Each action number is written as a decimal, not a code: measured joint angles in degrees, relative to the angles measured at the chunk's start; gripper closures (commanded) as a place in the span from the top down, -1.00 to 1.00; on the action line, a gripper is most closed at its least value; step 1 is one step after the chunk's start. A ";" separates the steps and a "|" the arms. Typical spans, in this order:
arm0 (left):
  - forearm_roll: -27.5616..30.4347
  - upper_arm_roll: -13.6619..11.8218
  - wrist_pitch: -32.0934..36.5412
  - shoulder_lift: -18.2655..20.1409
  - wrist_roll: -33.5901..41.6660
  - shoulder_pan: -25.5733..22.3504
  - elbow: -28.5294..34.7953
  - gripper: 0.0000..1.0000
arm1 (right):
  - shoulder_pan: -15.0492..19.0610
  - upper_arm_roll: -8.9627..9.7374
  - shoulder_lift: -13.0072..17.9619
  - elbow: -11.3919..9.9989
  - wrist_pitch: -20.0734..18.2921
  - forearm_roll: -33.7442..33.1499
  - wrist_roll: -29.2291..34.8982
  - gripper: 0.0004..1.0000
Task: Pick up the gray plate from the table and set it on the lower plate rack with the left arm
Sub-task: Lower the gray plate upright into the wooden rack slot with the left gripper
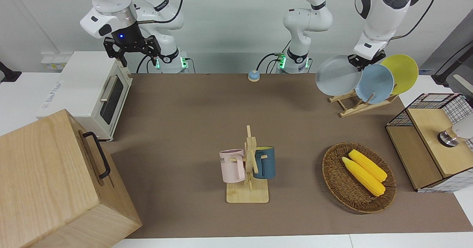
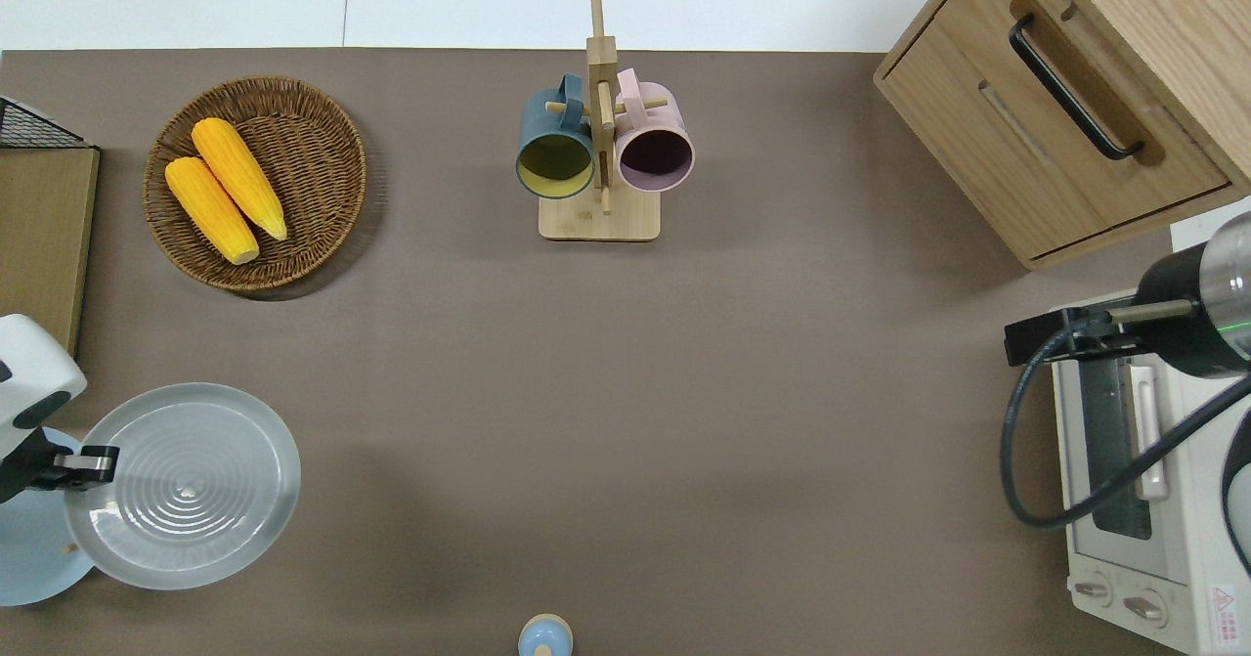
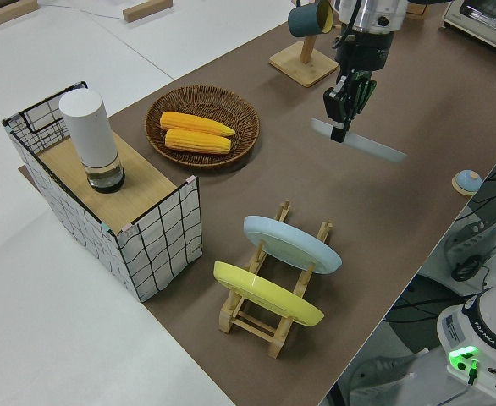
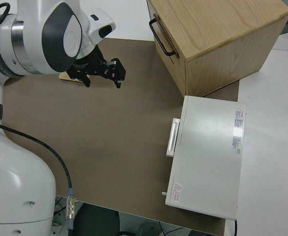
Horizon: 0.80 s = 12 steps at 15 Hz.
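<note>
The left arm's black two-finger gripper (image 1: pixel 360 61), jaws clamped on the rim, is holding the round pale gray plate (image 1: pixel 338 75) aloft over the brown bench (image 1: pixel 192 129), beside the light-blue plate (image 1: pixel 377 83); the right arm is parked, its jaws apart.

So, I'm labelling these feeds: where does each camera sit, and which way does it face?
Front: across the table, facing the robots; both arms show, left hand holding the gray plate.
Overhead: straight down; the left wrist and the parked right arm show at the edges.
Left side: raised at the left arm's end, looking along the table; the left hand over the plate rack.
Right side: beside the right arm, showing its open hand and the oven.
Front and overhead share the corn basket.
</note>
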<state>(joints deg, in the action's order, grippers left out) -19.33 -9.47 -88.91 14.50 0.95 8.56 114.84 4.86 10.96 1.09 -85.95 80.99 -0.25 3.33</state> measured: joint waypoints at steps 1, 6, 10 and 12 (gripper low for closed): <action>-2.00 0.03 0.37 0.00 -0.23 0.00 -0.03 -1.00 | 0.00 0.00 0.00 0.00 0.00 0.00 0.00 0.97; -11.74 1.11 2.81 -0.14 -2.23 0.14 -0.03 -1.00 | 0.00 0.00 0.00 0.00 0.00 0.00 0.00 0.97; -17.50 3.39 4.11 -0.75 -9.13 0.21 1.32 -1.00 | 0.00 0.00 0.00 0.00 0.00 0.00 0.00 0.97; -19.68 4.90 4.34 -1.15 -12.66 0.22 2.62 -1.00 | 0.00 0.00 0.00 0.00 0.00 0.00 0.00 0.98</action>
<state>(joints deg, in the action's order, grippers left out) -39.01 -4.57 -84.57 13.34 -11.71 8.77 117.46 4.86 10.96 1.09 -85.95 80.99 -0.25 3.33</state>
